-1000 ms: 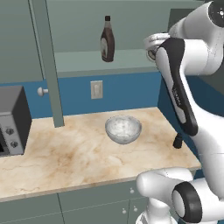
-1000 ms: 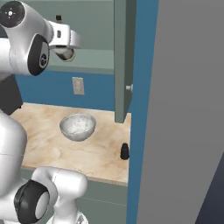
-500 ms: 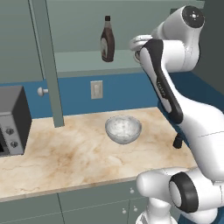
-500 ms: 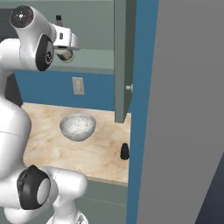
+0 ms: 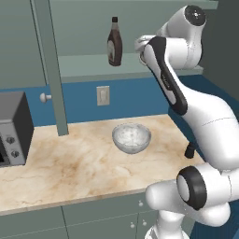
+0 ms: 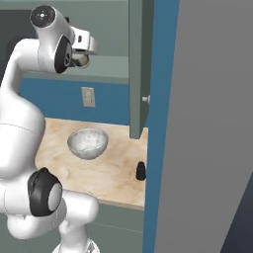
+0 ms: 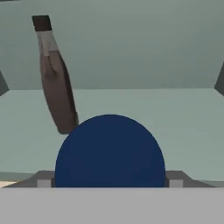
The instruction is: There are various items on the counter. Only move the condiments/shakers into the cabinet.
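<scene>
I'm working in a rendered kitchen: a marbled stone counter point(image 5: 70, 163) over grey-green drawers point(image 5: 98, 219), a wall cabinet point(image 5: 79, 70) above, a microwave point(image 5: 11, 128) at left, and a wall outlet point(image 5: 103, 95).

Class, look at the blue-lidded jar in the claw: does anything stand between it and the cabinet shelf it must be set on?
Nothing visible blocks it. The blue-lidded jar sits between the claw's fingertips, bare cabinet shelf ahead. The syrup bottle stands off to one side, beyond the jar.
</scene>
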